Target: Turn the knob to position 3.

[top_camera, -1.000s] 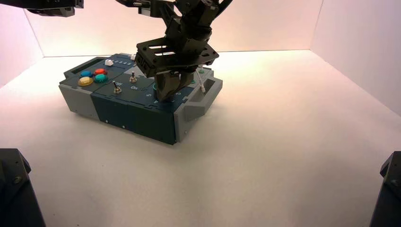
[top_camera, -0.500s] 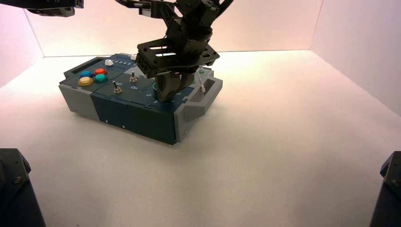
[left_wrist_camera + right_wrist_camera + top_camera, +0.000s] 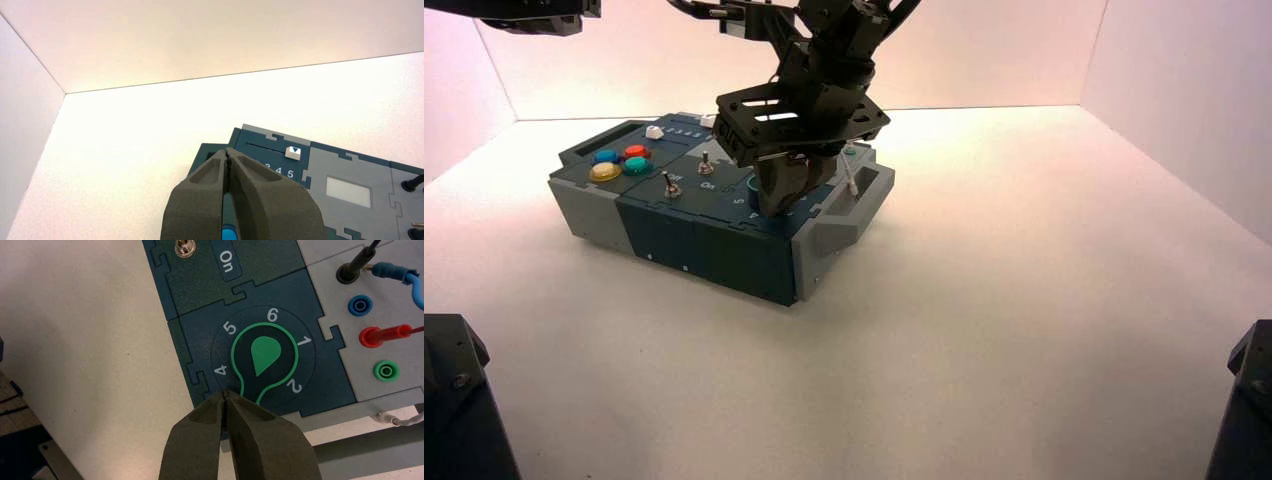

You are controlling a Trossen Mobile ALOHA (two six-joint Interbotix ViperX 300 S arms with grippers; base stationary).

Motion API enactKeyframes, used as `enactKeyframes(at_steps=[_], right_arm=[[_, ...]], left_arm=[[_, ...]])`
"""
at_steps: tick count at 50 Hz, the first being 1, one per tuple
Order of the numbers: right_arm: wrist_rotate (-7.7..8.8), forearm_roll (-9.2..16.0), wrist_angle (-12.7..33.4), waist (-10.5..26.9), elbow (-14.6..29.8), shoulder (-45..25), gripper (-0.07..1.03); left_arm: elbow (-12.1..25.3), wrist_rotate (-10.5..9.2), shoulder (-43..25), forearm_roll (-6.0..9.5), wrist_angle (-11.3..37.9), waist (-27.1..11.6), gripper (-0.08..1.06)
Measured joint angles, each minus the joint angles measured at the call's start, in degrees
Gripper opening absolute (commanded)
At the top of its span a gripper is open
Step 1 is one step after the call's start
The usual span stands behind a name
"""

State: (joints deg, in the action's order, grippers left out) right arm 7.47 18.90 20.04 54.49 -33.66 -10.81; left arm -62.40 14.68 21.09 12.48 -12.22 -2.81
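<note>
Right tool: together, at knob tip | Left tool: together, idle, far left | Risk: position 3 hidden; sideways drag may cause overshoot

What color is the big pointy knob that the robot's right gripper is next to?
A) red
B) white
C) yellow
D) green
D: the knob beside the right gripper has a green top and a green outline.

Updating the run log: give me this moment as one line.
right jaws: closed, at knob's pointed end | knob: pointing between 2 and 4 | left jaws: closed, above box's far left
</note>
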Motion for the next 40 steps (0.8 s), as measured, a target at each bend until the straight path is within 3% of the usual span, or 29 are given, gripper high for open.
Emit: enactKeyframes(at_steps=[40], right_arm=[[0.00, 0.2, 1.1, -0.4, 0.5, -0.1, -0.02]], left_arm=[[0.0, 0.00, 0.0, 0.09, 0.0, 0.0, -0.03]])
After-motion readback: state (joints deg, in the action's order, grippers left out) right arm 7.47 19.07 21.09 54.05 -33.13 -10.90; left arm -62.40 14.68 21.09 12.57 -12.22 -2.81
